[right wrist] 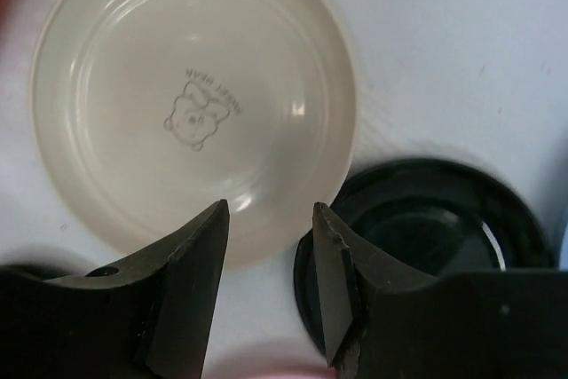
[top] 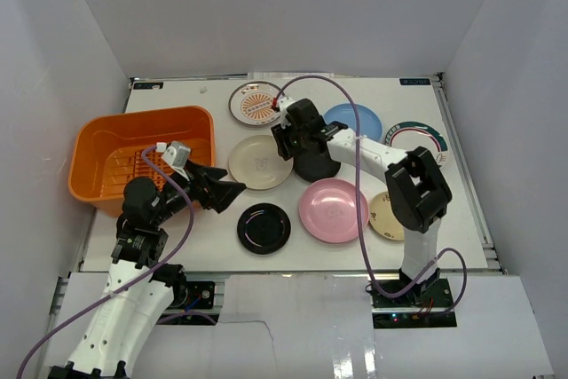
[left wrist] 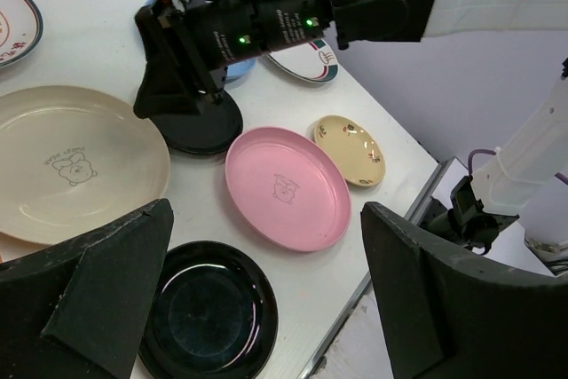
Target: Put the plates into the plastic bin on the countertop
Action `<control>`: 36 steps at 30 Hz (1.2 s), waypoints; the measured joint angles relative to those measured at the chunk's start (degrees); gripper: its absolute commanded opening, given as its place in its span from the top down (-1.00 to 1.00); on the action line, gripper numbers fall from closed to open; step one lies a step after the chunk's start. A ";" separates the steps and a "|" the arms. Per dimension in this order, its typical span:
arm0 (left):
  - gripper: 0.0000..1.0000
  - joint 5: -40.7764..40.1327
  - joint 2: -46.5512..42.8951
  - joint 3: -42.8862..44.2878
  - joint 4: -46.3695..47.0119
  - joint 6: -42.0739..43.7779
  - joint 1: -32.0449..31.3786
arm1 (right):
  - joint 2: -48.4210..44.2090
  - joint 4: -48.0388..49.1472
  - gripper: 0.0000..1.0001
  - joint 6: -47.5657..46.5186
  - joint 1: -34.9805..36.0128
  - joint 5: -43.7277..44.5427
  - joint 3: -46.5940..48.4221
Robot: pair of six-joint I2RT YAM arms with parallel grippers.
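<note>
Left gripper (top: 232, 185): jaws at full spread, nothing between them. Seen from its own camera, the pink plate (left wrist: 284, 188) lay straight ahead, framed by the fingertips. One black plate (left wrist: 209, 312) sat nearer, under the gap. The cream plate (left wrist: 71, 161) was off to the left, and the tan plate (left wrist: 349, 150) just past the pink one. The bin (top: 142, 157) sat beside and behind this hand, on its left, resting on the countertop (top: 444, 246). Every plate I could see lay outside it, flat on the countertop.

Right gripper (right wrist: 270, 210): jaws about half apart, holding nothing. It hovered, pointing down, over the spot where the cream plate met the second black plate (right wrist: 426, 237). One finger was over the cream rim, the other over the black rim. I could not tell whether either tip touched. From above, the sunburst plate (top: 256, 102) lay just beyond this wrist, and the blue plate (top: 355, 120) beside it, partly hidden by the arm.
</note>
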 measured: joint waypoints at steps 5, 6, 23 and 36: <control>-0.93 -0.68 0.07 0.00 -0.04 -0.02 0.00 | 8.92 -3.06 -0.06 -3.61 -1.55 1.62 10.95; -0.88 -0.81 0.11 0.00 -0.09 -0.04 0.00 | 10.32 -3.13 -0.06 -4.07 -2.08 1.70 12.37; 0.05 -2.32 2.29 0.68 -2.12 -0.04 0.00 | 21.66 -5.97 0.84 -3.50 -5.38 -8.50 21.20; -0.44 -9.27 6.08 16.57 -17.75 1.55 0.00 | -0.52 -4.74 0.85 -1.92 -6.25 -7.72 8.28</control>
